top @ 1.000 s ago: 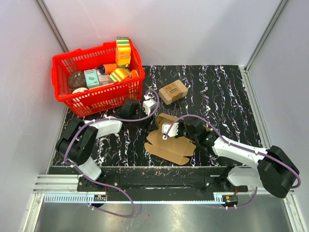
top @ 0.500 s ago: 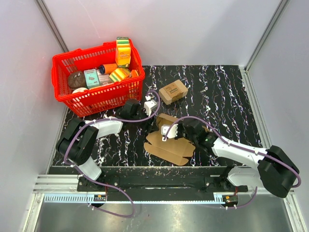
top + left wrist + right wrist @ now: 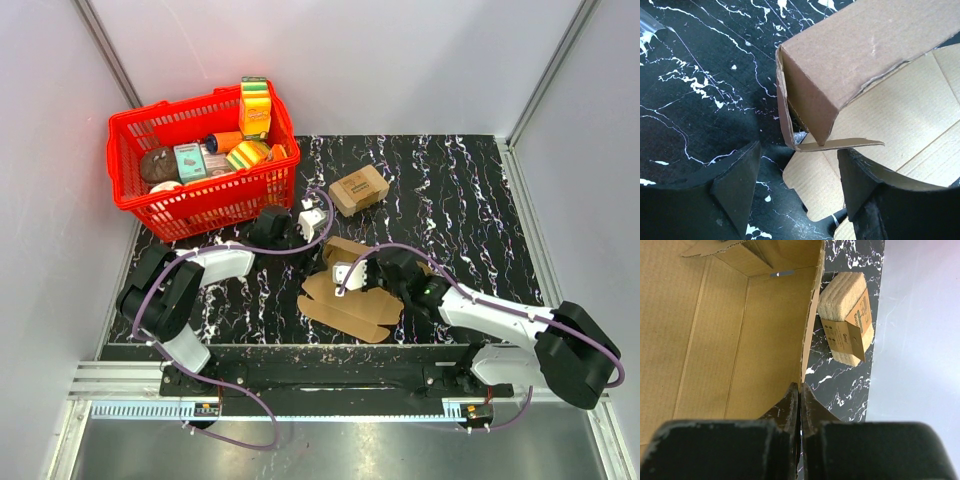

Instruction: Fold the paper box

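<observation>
**Half-folded box sits between the two arms**

The paper box (image 3: 352,293) lies near the middle of the black marbled table (image 3: 470,190), partly flat, with one panel raised at its far side. The left gripper (image 3: 312,222) hangs just beyond that raised part, its two dark fingers (image 3: 735,187) spread wide with nothing between them; through the left wrist camera, the folded corner of the box (image 3: 840,75) stands just ahead of the gap, a loose tab jutting out under it.

Over on the other side, the right gripper (image 3: 350,275) is held above the sheet. Its fingers (image 3: 799,405) are pressed together, and the thin upright edge of a cardboard wall (image 3: 812,315) runs right into the seam between the tips; whether the edge is actually pinched cannot be told.

Beyond that wall, a smaller chunky cardboard box (image 3: 847,322) with dark print rests on the table, well apart from the sheet. A red basket (image 3: 205,155) full of groceries stands at the far left corner.
</observation>
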Controlling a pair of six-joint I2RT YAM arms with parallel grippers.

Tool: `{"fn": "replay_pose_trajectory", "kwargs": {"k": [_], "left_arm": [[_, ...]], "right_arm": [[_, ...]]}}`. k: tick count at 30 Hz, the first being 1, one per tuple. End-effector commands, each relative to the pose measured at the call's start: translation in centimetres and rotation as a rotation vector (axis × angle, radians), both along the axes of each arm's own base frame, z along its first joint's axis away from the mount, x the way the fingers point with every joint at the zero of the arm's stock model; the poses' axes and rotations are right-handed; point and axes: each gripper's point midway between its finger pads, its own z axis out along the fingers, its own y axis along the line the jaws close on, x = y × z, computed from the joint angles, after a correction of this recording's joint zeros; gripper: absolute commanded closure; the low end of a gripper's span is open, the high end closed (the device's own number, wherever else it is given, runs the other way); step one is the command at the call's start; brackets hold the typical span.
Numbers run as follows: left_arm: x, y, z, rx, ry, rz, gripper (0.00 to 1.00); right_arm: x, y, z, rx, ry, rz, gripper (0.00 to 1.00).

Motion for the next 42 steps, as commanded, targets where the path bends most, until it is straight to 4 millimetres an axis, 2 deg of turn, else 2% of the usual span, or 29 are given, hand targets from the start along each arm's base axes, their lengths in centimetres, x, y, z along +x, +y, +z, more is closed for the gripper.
{"fn": "replay_pose_trajectory", "kwargs": {"k": [1, 6, 13, 27, 42], "left_arm": [[1.4, -0.4, 1.5, 0.004, -0.084, -0.016, 0.33], [1.3, -0.4, 1.6, 0.0, -0.088, -0.025, 0.33], [1.4, 0.0, 2.5, -0.029, -0.105, -0.02, 0.32], [1.8, 0.7, 2.7, -0.042, -0.112, -0.001, 0.32], [0.6, -0.5, 2.1, -0.061, -0.076, -0.064, 0.31]], "right_arm": [[-0.5, 0.0, 0.1, -0.036, -0.028, 0.03, 0.94], [-0.4, 0.1, 0.4, -0.048, -0.066, 0.035, 0.94], [-0.4, -0.1, -0.2, -0.099, -0.107, 0.032, 0.94], [-0.9, 0.5, -0.5, -0.121, -0.161, 0.073, 0.94], [-1.5, 1.6, -1.1, -0.085, -0.137, 0.09, 0.93]]}}
